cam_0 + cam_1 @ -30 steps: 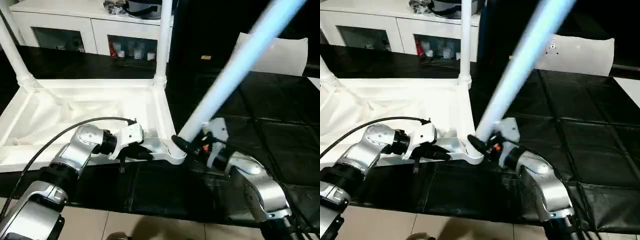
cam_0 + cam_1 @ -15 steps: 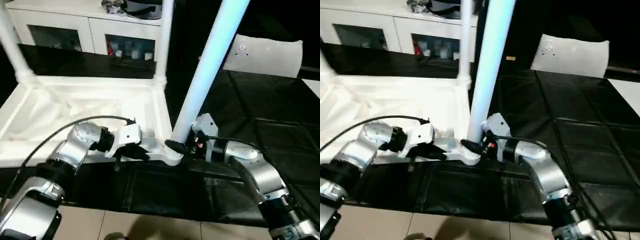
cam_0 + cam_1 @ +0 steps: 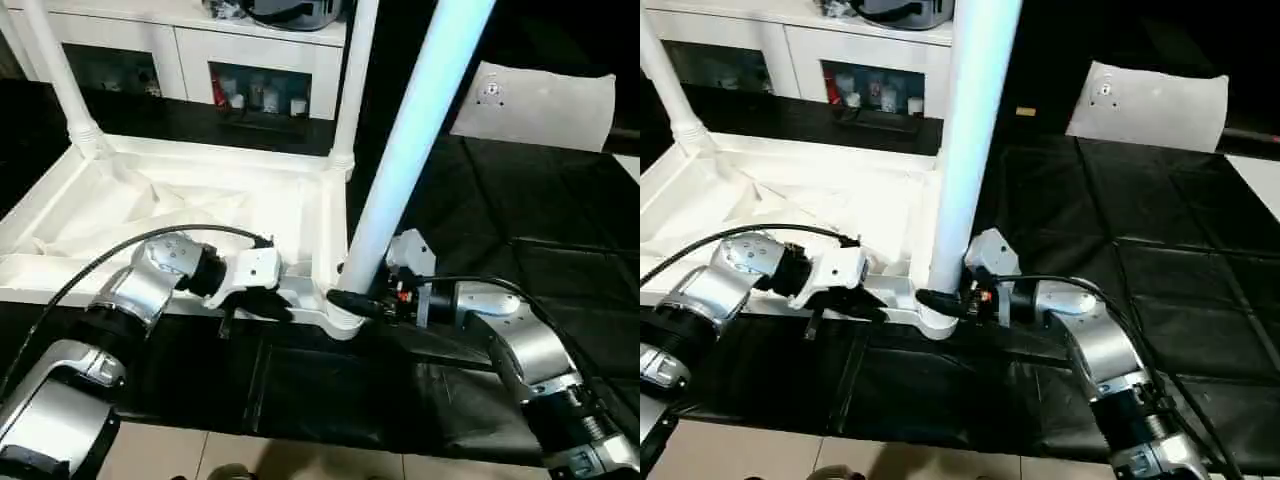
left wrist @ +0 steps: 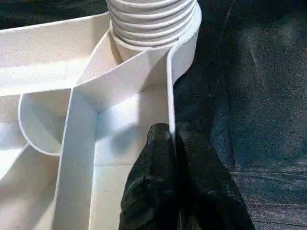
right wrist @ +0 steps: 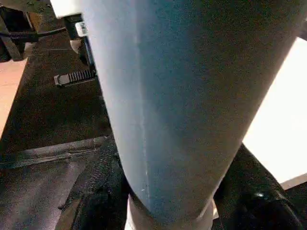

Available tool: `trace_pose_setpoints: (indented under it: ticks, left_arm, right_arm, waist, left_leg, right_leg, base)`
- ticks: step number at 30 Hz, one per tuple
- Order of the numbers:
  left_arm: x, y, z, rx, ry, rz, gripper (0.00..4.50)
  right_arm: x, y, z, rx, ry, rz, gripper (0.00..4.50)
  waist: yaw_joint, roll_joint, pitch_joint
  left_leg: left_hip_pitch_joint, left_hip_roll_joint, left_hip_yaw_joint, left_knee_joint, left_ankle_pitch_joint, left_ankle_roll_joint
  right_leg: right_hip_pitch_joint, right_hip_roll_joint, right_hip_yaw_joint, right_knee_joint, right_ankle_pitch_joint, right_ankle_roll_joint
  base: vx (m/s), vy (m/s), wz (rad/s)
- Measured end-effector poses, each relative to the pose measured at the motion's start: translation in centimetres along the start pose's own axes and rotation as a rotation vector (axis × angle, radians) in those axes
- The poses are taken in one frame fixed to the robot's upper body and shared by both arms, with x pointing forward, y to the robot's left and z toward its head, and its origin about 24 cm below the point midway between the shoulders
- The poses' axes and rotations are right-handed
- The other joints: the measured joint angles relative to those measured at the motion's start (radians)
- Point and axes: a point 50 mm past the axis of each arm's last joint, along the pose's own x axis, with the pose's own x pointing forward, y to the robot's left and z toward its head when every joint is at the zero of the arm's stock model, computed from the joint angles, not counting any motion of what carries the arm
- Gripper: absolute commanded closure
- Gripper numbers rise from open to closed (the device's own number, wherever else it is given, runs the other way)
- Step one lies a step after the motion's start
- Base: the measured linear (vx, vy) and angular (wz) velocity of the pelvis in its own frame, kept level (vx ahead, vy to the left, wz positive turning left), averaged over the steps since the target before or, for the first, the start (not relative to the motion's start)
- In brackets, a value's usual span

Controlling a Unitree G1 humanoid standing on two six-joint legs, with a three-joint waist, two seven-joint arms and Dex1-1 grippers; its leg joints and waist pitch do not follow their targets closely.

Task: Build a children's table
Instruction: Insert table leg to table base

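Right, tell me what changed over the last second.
The right gripper swung the leg it holds from a steep lean to nearly upright, its foot at the near corner socket. The left gripper kept its fingers pinched on the tabletop rim, and the two back legs stayed standing.

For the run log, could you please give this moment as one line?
left gripper: shut on white plastic tabletop rim | right gripper: holding white tapered tube leg at near corner socket

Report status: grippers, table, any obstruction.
Left gripper shut on tabletop rim. Right gripper clamped on third leg, base at near corner socket. Nothing blocking.
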Motion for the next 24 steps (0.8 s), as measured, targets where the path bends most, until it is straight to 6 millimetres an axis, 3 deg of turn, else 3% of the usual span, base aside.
trace_pose_setpoints:
  ticks: [5,13,19,24]
  left_arm:
    - [-0.6,-0.4,-0.4,-0.017,0.005,0.022,4.5]
    - [-1.5,-2.2,-0.8,-0.169,-0.024,0.218,4.5]
    - [1.7,-2.9,1.2,-0.298,-0.099,0.396,4.5]
    - [3.0,-2.6,2.3,-0.34,-0.097,0.471,4.5]
  right_arm:
    - [0.6,0.0,0.0,-0.02,-0.012,-0.01,2.61]
    - [2.9,-0.4,0.2,0.054,-0.095,-0.168,2.61]
    - [3.1,-2.3,0.1,0.127,-0.123,-0.395,2.61]
    - [3.4,-3.0,0.5,0.134,-0.128,-0.485,2.61]
  waist:
    - [-0.006,-0.002,0.003]
    - [-0.06,0.003,0.016]
    - [-0.075,0.002,0.016]
    - [-0.071,0.005,0.017]
  left_leg:
    - [0.001,0.0,0.0,-0.004,0.0,0.0]
    - [-0.001,-0.001,0.0,-0.007,0.0,0.0]
    - [-0.004,-0.002,0.0,-0.007,0.0,0.0]
    - [-0.003,-0.002,0.002,-0.009,0.0,0.0]
  right_leg:
    - [-0.001,0.0,0.0,-0.001,0.0,0.0]
    - [-0.009,0.0,-0.001,-0.003,-0.001,-0.002]
    - [-0.013,-0.001,0.0,-0.013,0.0,-0.003]
    - [-0.013,0.0,0.001,-0.012,0.002,-0.006]
  base:
    - [0.0,0.0,0.0]
    - [0.0,0.0,0.0]
    - [0.0,0.0,0.0]
    - [0.0,0.0,0.0]
